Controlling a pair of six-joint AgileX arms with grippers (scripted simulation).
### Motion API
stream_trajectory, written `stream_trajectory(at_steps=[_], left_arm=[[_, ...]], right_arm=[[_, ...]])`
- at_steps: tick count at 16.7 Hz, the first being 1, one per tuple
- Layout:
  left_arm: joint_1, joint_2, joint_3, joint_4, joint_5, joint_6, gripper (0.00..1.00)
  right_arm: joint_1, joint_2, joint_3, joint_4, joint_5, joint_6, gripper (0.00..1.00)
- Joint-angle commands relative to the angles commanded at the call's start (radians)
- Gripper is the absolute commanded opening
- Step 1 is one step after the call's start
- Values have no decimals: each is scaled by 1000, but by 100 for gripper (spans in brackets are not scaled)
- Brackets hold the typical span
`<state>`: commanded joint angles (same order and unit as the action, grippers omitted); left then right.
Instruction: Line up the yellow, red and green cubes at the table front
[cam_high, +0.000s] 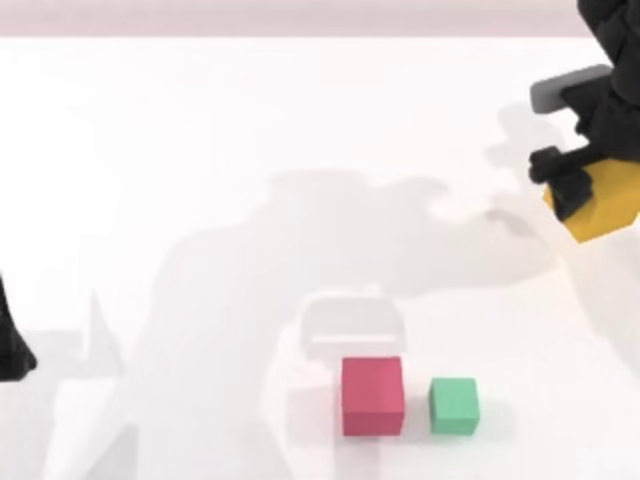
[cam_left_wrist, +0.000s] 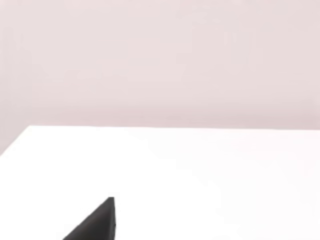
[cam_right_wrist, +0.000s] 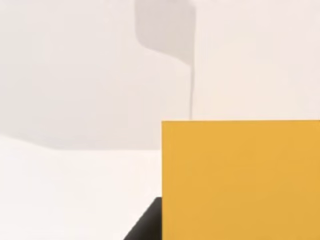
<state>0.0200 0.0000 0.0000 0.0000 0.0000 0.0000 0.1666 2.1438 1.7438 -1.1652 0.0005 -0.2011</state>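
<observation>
1. The yellow cube is held tilted in the closed fingers of the right gripper, at the table's right edge.
2. In the right wrist view, the yellow cube fills the near corner.
3. The red cube and green cube are seen side by side, slightly apart, at the table front.
4. The left arm is parked at the left edge; its gripper's state cannot be told.
</observation>
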Motion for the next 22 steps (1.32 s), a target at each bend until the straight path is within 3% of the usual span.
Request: stream_trajectory(at_steps=[3, 6, 17, 22], left_arm=[[0, 0, 0, 0, 0, 0, 100], [0, 0, 0, 0, 0, 0, 100], [0, 0, 0, 0, 0, 0, 100], [0, 0, 0, 0, 0, 0, 100]], right_arm=[[55, 21, 36, -18, 1, 65, 0], [170, 62, 107, -53, 3, 222, 0], [750, 203, 382, -207, 6, 1107, 0], [872, 208, 431, -224, 12, 1256, 0]])
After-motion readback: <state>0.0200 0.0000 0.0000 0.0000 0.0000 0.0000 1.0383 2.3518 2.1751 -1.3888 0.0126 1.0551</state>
